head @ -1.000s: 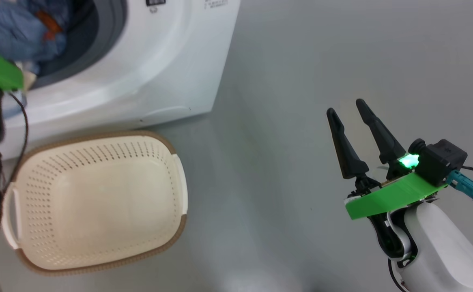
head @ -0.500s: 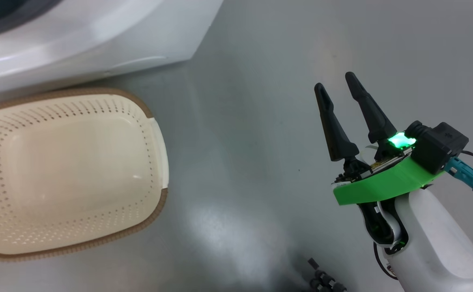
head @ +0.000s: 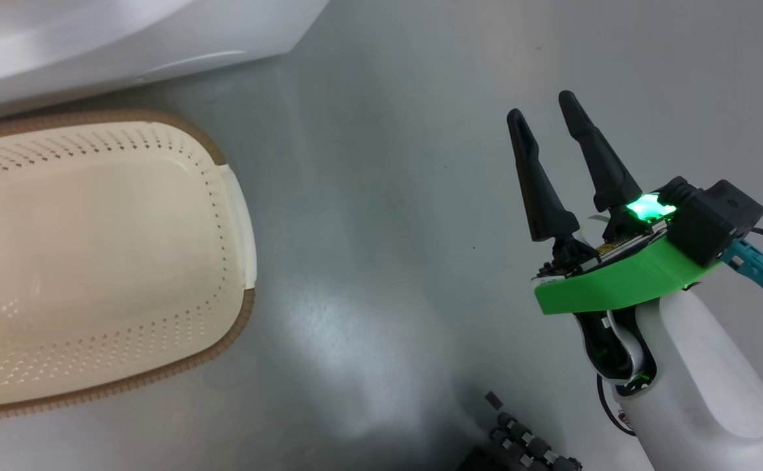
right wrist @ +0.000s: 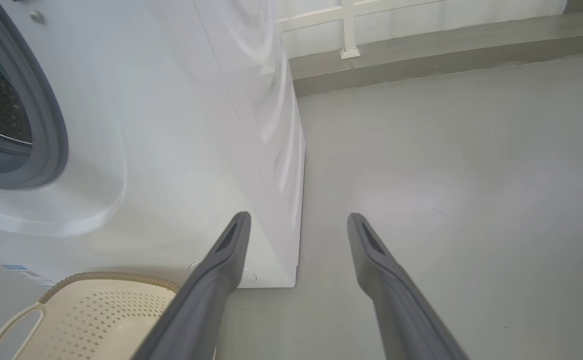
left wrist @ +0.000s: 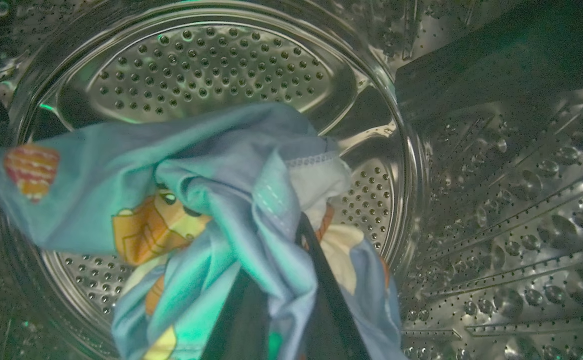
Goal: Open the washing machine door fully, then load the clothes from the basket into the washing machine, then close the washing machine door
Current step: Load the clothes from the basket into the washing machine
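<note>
— What does the left pincer (left wrist: pixel 279 280) have?

— It is pressed together on the clothes (left wrist: pixel 121 190), pinching a fold of blue fabric inside the perforated steel drum (left wrist: pixel 211 65). A striped orange patch (left wrist: pixel 31 170) sits at the cloth's left end. An orange-brown cartoon figure (left wrist: pixel 151 230) is printed nearer the fingers.

— And from the head, starting at the left?

— The basket (head: pixel 126 116) stands on the grey floor (head: pixel 388 196), cream with a brown woven-look rim, its perforated inside in plain view. Just behind it is the white lower front of the washing machine (head: pixel 126 39). Far to the right, the right pincer (head: pixel 541 104) hangs over the floor with its two dark fingers spread, well apart from the basket. A green plate (head: pixel 617 284) sits under its base, and a green light (head: pixel 646 208) glows beside a black camera block (head: pixel 715 222).

— Any writing to read?

— In the right wrist view the grey gasket (right wrist: pixel 46 130) curves at the far left. Below it a small blue label (right wrist: pixel 16 269) is stuck low on the machine's front, just above the basket's rim. Its print is too small to make out.
</note>
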You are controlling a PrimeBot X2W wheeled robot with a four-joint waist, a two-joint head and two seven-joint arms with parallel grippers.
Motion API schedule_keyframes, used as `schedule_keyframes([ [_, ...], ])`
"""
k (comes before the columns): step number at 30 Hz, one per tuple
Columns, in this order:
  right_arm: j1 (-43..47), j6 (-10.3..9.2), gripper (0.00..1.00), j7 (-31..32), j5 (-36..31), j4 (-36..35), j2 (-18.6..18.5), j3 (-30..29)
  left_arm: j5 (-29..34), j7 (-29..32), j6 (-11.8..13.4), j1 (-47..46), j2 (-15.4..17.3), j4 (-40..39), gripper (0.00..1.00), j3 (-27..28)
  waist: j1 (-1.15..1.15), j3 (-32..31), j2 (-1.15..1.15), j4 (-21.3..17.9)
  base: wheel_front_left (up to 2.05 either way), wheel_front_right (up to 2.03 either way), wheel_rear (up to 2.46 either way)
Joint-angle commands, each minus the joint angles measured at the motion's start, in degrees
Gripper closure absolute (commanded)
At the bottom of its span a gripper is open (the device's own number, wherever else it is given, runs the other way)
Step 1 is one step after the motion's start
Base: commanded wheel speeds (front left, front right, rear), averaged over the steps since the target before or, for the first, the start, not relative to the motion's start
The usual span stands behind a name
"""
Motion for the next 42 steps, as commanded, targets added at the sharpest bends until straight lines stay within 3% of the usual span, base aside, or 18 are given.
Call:
schedule_keyframes([
  [1, 1.09, 0.42, 0.00, -0.46, -0.89, -0.97, -0.31, 0.72, 0.94, -0.28, -0.31, 1.91, 1.45, -0.79, 1.00, 0.70, 0.00, -0.38, 0.00, 0.22, 0.00, 0.00, 0.00],
  [2, 1.15, 0.42, 0.00, -0.46, -0.89, -0.79, -0.34, 0.75, 0.95, -0.28, -0.23, 2.65, 1.12, 1.00, 1.00, 1.16, 0.00, -0.65, 0.00, 0.29, 0.00, 0.00, 0.00],
  [3, 1.21, 0.42, 0.00, -0.46, -0.88, -0.64, -0.40, 0.77, 1.13, -0.28, -0.04, 3.18, 0.95, 3.42, 0.91, 1.28, 0.00, -0.95, 0.00, 0.37, 0.00, 0.00, 0.00],
  [4, 1.28, 0.42, 0.00, -0.46, -0.85, -0.52, -0.46, 0.79, 1.47, -0.28, 0.21, 3.27, 0.85, 5.79, 0.55, 1.17, 0.00, -1.19, 0.00, 0.43, 0.00, 0.00, 0.00],
  [5, 1.33, 0.42, 0.00, -0.46, -0.83, -0.44, -0.52, 0.79, 1.74, -0.28, 0.45, 3.03, 0.72, 7.70, 0.00, 1.07, 0.00, -1.37, 0.00, 0.49, 0.00, 0.00, 0.00],
  [11, 1.64, 0.42, 0.00, -0.46, -0.73, 0.00, -0.85, 0.86, 2.27, 6.38, 3.07, -0.39, -0.23, 21.78, 0.00, 0.03, 0.00, -2.52, 0.00, 0.85, 0.00, 0.00, 0.00],
  [22, 1.96, 0.42, 0.00, -0.46, -0.57, 0.60, -1.35, 0.67, 0.47, 7.20, 2.71, -2.74, -1.56, 30.86, 0.00, 0.04, 0.00, -5.05, 0.00, 1.92, 0.00, 0.00, 0.00],
  [31, 2.33, 0.42, 0.00, -0.46, -0.47, 1.11, -2.19, 0.66, -0.19, 1.12, 0.64, 1.92, -3.16, 32.20, 0.00, -0.93, 0.00, -8.19, 0.00, 3.69, 0.00, 0.00, 0.00],
  [42, 3.02, 0.42, 0.00, -0.46, 0.09, 2.39, -3.28, 0.99, -1.57, -0.25, -1.50, 11.76, -3.49, 26.78, 0.00, -0.40, 0.00, -13.71, 0.00, 6.14, 0.00, 0.00, 0.00],
])
